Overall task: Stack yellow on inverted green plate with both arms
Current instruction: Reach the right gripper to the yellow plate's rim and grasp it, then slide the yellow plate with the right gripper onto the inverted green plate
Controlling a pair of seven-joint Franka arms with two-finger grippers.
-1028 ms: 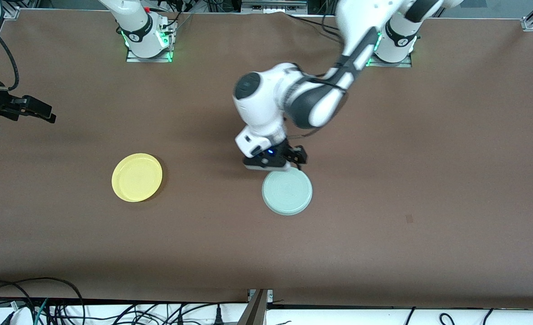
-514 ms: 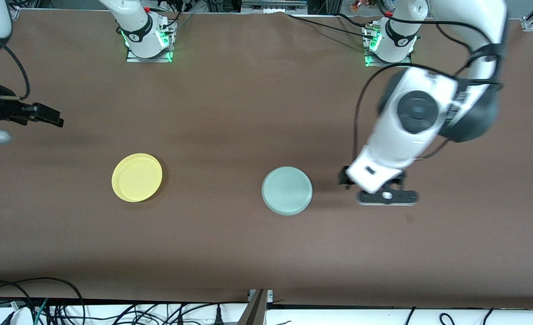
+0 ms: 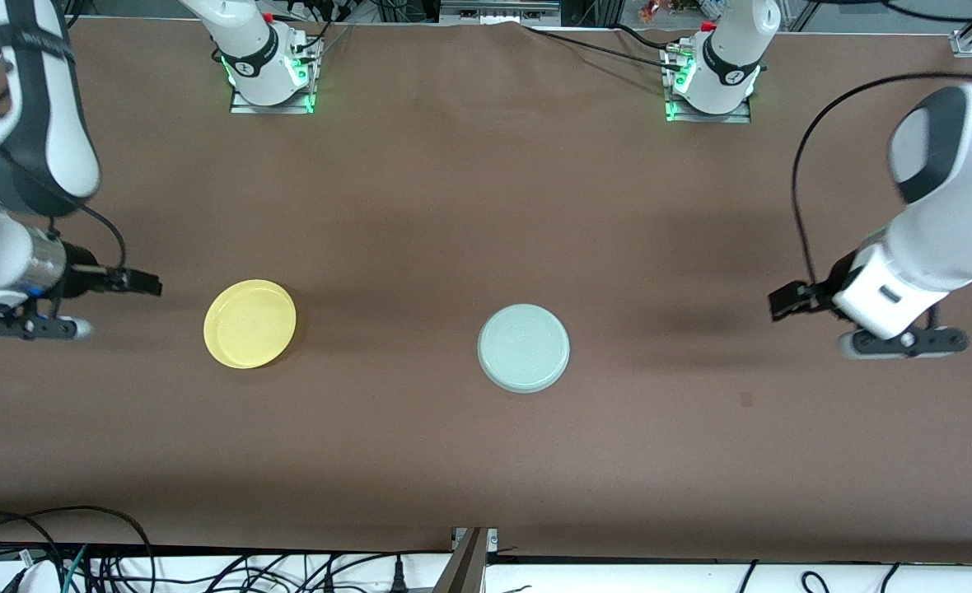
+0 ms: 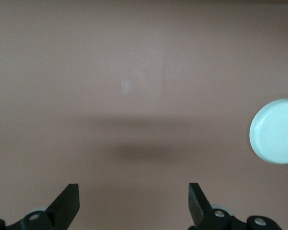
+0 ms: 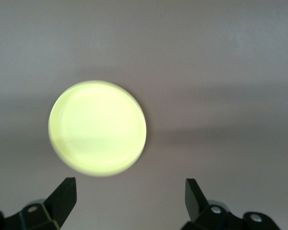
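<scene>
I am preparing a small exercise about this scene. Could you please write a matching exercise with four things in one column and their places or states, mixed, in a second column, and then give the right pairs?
Things
1. yellow plate
2. green plate
3. left gripper
4. right gripper

Places or states
A. open, over bare table at the left arm's end
B. upside down on the table, rings showing
C. open, beside the yellow plate at the right arm's end
D. right side up on the table, not yet stacked

Pairs: 1-D, 2-B, 3-A, 4-C

Robot lab; bolted arm bases (image 3: 270,62); cables (image 3: 82,560)
</scene>
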